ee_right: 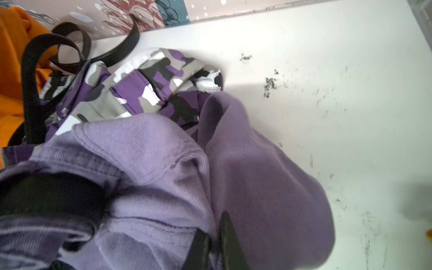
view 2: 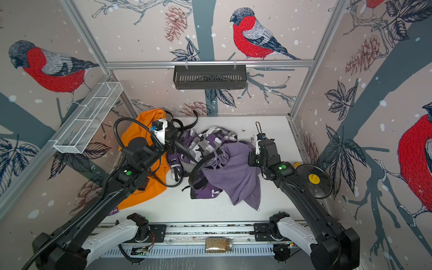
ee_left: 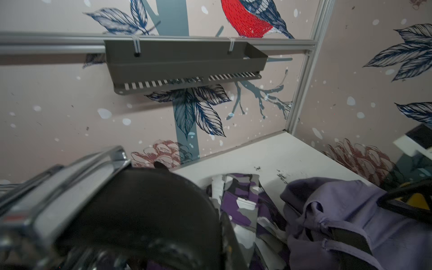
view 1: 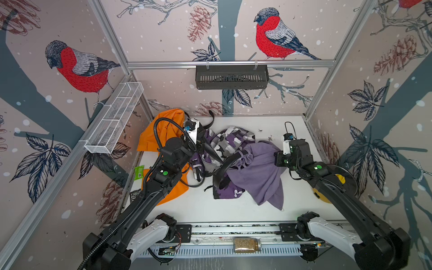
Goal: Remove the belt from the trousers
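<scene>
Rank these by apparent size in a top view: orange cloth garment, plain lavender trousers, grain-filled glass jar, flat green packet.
Orange cloth garment and plain lavender trousers: look alike; the left arm hides part of the orange.
Then grain-filled glass jar.
Smallest: flat green packet.

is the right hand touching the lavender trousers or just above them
Touching. The right wrist view shows the right hand with both dark fingers pressed into the lavender trousers, with the fabric puckered around them.
</scene>
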Controlling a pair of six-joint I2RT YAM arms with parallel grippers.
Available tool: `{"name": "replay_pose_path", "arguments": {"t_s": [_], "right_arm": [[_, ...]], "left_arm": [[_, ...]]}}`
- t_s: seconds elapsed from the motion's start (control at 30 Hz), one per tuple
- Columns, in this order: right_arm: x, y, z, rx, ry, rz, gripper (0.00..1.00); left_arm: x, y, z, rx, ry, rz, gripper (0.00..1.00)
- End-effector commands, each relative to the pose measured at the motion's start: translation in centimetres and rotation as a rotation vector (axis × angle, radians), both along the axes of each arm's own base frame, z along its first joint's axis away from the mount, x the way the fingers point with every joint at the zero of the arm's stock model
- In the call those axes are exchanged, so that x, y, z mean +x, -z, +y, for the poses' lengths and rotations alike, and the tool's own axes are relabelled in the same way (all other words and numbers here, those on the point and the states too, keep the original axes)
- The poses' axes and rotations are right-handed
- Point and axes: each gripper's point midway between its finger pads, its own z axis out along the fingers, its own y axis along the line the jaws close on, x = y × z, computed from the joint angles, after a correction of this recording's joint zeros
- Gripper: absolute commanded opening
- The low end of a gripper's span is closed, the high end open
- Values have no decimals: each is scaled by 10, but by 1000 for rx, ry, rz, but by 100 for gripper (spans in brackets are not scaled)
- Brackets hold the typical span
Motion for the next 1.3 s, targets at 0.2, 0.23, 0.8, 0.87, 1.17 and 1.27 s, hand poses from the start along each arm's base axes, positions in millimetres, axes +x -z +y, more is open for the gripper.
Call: {"name": "replay_pose_path", "arguments": {"t_s": [0.2, 0.23, 0.8, 0.87, 1.17, 1.27], "right_arm": [[6, -46, 18, -113, -51, -59, 87], [3, -54, 27, -121, -87, -87, 87], [-61, 34, 162, -315, -599, -68, 92], [-57, 36, 166, -302, -588, -86, 92], [-21, 36, 183, -254, -494, -152, 63], [-8, 42, 181, -273, -448, -152, 57]], "left_arm": [[-20, 23, -1, -81, 53, 62, 0], [-20, 22, 0, -77, 50, 61, 0], [-22, 34, 5, -51, 23, 99, 0], [-23, 34, 6, -54, 25, 99, 0], [-28, 33, 4, -71, 42, 103, 0], [-30, 33, 4, -82, 47, 101, 0]]}}
